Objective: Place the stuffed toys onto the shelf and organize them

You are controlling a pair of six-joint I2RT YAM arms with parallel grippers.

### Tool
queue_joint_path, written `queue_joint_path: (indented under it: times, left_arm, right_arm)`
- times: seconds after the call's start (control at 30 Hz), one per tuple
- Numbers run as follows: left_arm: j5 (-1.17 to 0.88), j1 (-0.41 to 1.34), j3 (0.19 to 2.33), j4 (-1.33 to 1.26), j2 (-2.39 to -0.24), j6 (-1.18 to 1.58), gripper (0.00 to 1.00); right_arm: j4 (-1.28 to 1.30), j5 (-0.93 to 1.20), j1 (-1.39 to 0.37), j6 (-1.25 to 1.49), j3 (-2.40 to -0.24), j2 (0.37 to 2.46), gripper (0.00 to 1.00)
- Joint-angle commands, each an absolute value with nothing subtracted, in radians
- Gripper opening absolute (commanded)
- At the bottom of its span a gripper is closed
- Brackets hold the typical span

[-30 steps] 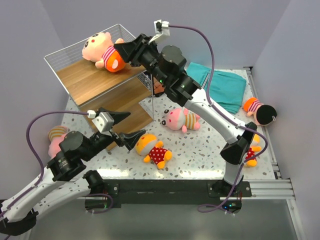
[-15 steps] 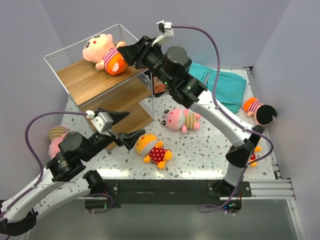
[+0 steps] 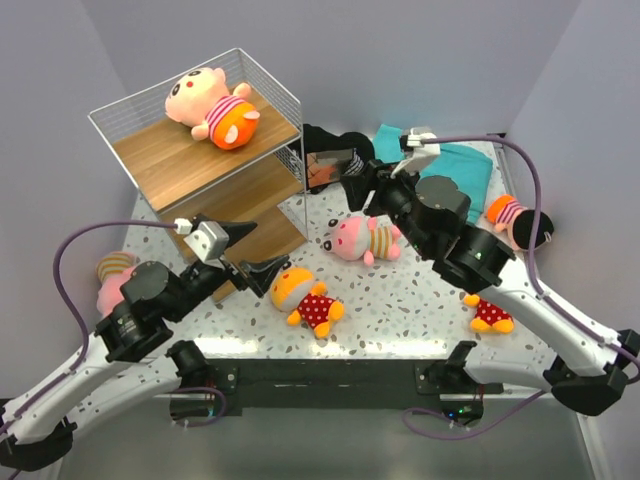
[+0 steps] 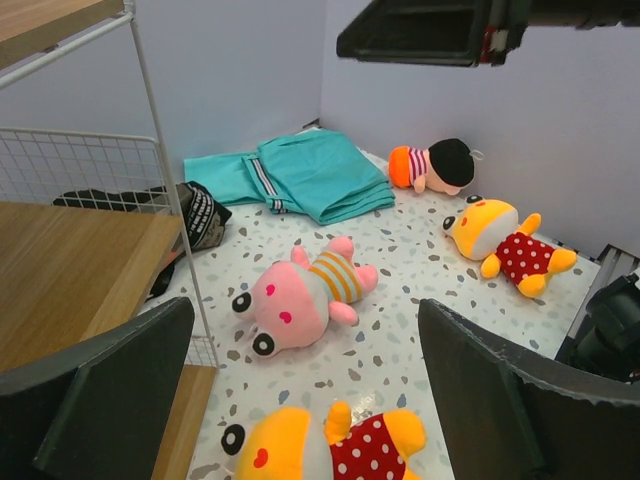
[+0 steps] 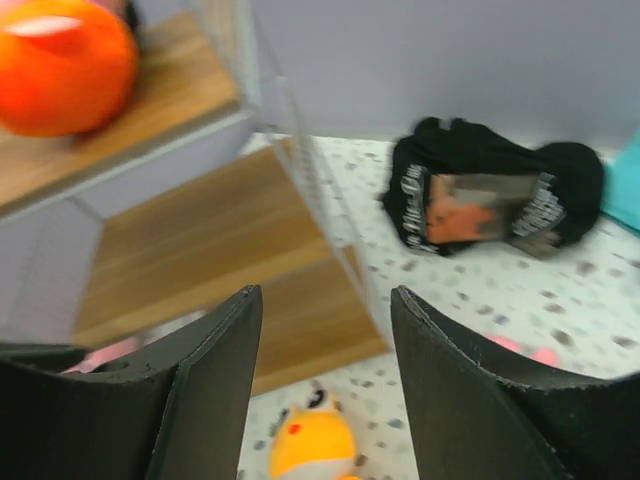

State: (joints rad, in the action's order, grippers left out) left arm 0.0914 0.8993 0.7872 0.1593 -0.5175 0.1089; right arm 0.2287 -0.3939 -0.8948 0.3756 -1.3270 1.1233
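A pink toy with orange shorts (image 3: 212, 105) lies on the top board of the wire shelf (image 3: 160, 160). On the table lie a pink striped toy (image 3: 358, 240), also in the left wrist view (image 4: 300, 295), and a yellow polka-dot toy (image 3: 305, 297), also in the left wrist view (image 4: 320, 450). A second polka-dot toy (image 3: 488, 314), a dark-headed striped toy (image 3: 522, 222) and a pink toy (image 3: 112, 280) lie at the sides. My left gripper (image 3: 250, 252) is open and empty beside the yellow toy. My right gripper (image 3: 352, 185) is open and empty above the pink striped toy.
A folded teal cloth (image 3: 455, 175) lies at the back right. A black bundle (image 3: 335, 155) sits beside the shelf. The shelf's lower boards (image 3: 235, 200) show in the right wrist view (image 5: 210, 250). Walls close in both sides.
My right arm has pulled back from the shelf's top board, swinging right and down over the table, empty. The pink toy stays on the top board. The left arm has not moved.
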Motion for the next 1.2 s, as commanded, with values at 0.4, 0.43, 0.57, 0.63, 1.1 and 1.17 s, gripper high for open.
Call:
queue_joint_path:
  times: [0.4, 0.43, 0.57, 0.63, 1.1, 1.17]
  left_arm:
    - [0.049, 0.904, 0.788, 0.14, -0.538, 0.103, 1.0]
    - [0.049, 0.904, 0.788, 0.14, -0.538, 0.104, 1.0]
    - [0.043, 0.904, 0.778, 0.132, -0.541, 0.106, 1.0]
    - [0.041, 0.904, 0.779, 0.127, -0.545, 0.107, 1.0]
    - [0.043, 0.904, 0.773, 0.123, -0.548, 0.121, 1.0]
    - [0.041, 0.905, 0.775, 0.124, -0.557, 0.12, 1.0]
  right_arm:
    - [0.595, -1.114, -0.349, 0.496, -1.42, 1.67, 0.62]
    - [0.607, -1.111, -0.321, 0.494, -1.454, 1.71, 0.62]
    - [0.693, -1.114, -0.213, 0.502, -1.652, 1.9, 0.6]
    - [0.69, -1.109, -0.169, 0.468, -1.701, 1.995, 0.6]
    - [0.701, -0.991, -0.002, 0.394, -1.924, 2.252, 0.58]
    - [0.703, -0.991, -0.003, 0.391, -1.922, 2.253, 0.58]
